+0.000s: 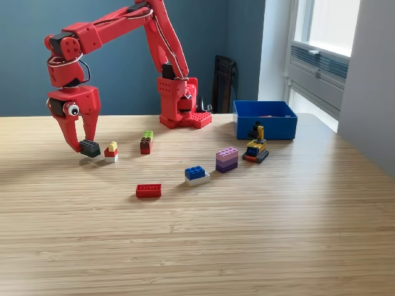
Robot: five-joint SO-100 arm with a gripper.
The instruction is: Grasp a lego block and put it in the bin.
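A red block (148, 190) lies nearest on the table (247, 246). Farther back, at the exterior view's left, the red gripper (86, 147) pinches a black block (90, 148). The blue bin (265, 119) sits far back, on the right.

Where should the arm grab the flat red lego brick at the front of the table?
Come straight down on the red brick and pinch its two long sides with the fingers. It lies flat and low, apart from the other blocks, so only its narrow width suits a top grasp.
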